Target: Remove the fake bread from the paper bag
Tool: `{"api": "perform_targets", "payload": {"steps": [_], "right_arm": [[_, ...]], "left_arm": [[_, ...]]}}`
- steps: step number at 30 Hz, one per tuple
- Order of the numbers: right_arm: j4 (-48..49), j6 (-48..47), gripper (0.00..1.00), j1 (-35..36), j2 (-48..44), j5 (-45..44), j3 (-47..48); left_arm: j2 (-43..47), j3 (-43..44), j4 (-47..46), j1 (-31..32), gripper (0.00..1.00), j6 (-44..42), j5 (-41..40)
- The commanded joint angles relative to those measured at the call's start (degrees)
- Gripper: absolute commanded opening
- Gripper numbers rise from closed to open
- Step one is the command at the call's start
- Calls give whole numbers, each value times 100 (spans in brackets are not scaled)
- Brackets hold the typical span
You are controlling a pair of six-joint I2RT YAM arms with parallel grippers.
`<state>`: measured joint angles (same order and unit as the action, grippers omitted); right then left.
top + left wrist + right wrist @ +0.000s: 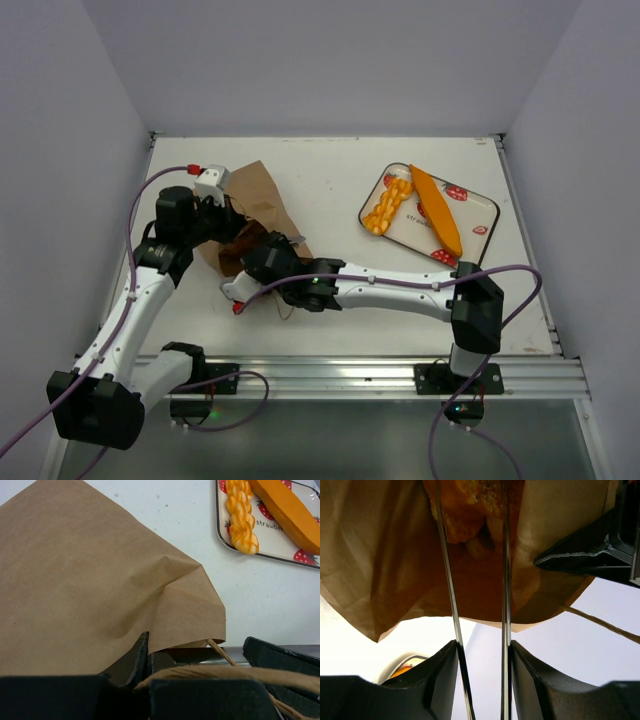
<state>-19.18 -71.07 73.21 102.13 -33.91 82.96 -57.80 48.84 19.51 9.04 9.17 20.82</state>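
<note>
Showing only as a glossy orange-golden lump deep in the bag (75,580), the bread (465,505) inside lay cropped by the top of the right wrist view, and its shape and count could not be made out. From above, both arms covered the bag's mouth. The tips of the tongs (448,580) were lost against the bread, so whether they touched it could not be told.

The bag lay on its side at the left of the table (165,510), mouth toward the arms, its closed end pointing at the back wall with bare tabletop beyond it. Well apart to the right sat the tray (478,215), near the table's right edge, carrying the braid (388,206) and the baguette (437,210) side by side. Open table ran between bag and tray.

The left gripper (146,652) had its fingers pressed close together on the bag's upper edge, holding that flap up, with the string handle (235,674) looped just beside them. The right gripper (483,647), stretched across from the right, squeezed the two thin metal arms of the tongs between its fingers; the arms stood a narrow gap apart and ran straight into the bag's open mouth.
</note>
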Motion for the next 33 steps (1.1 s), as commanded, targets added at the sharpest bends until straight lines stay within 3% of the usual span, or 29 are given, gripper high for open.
{"api": "perform_targets", "payload": {"steps": [1, 13, 18, 28, 33], "right_arm": [[-402, -399, 48, 35, -44, -476, 361], [-833, -373, 47, 35, 562, -836, 511], [-921, -320, 43, 18, 703, -968, 564], [-1131, -127, 14, 0, 554, -951, 581], [-1351, 197, 7, -17, 370, -758, 590]], "left_arm": [[137, -85, 194, 1, 0, -82, 36], [357, -191, 246, 1, 0, -64, 36], [436, -243, 255, 1, 0, -64, 10], [454, -261, 229, 1, 0, -64, 1], [454, -261, 229, 1, 0, -64, -78]]}}
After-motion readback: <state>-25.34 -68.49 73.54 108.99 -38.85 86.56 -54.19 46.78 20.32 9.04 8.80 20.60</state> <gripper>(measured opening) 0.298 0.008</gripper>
